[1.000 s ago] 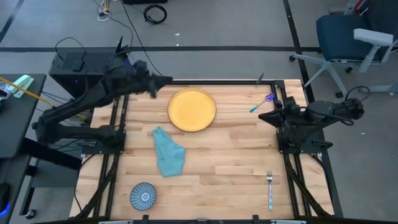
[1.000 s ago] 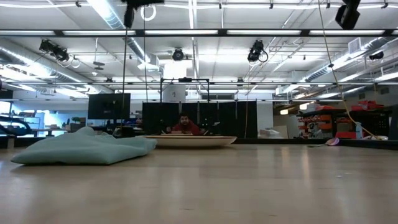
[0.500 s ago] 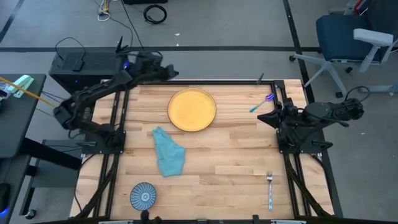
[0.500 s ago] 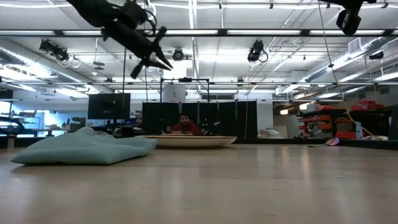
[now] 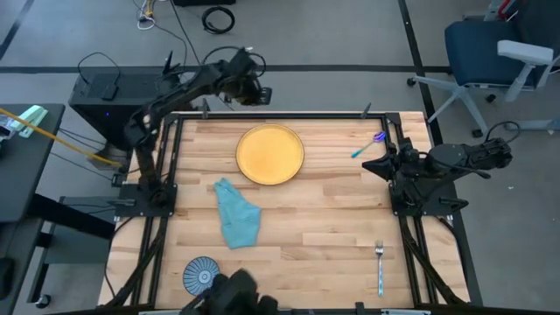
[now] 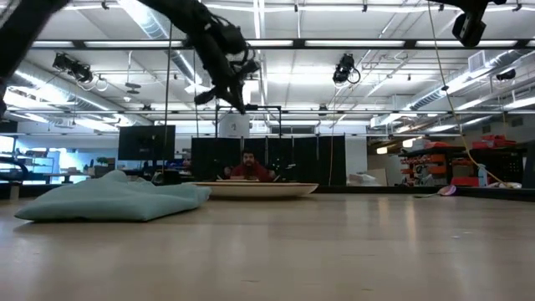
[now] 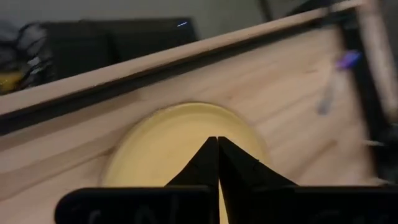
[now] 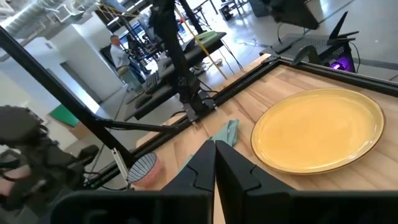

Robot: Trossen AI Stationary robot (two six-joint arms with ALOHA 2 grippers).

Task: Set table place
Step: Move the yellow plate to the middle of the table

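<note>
My left tool (image 5: 260,91) is pressed together, up in the air past the far edge of the bench (image 5: 315,219), near the yellow plate (image 5: 270,154) | my right tool (image 5: 371,164) is pressed together too, holding nothing, at the right rail | cloth (image 5: 237,213), bowl (image 5: 201,275), fork (image 5: 380,265) lie on the bench.

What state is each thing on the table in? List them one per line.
yellow plate: empty, flat on the table.
teal cloth: crumpled, lying beside the plate.
patterned bowl: upright near the table's edge.
fork: lying flat.
left gripper: shut, raised, empty.
right gripper: shut, empty.
</note>
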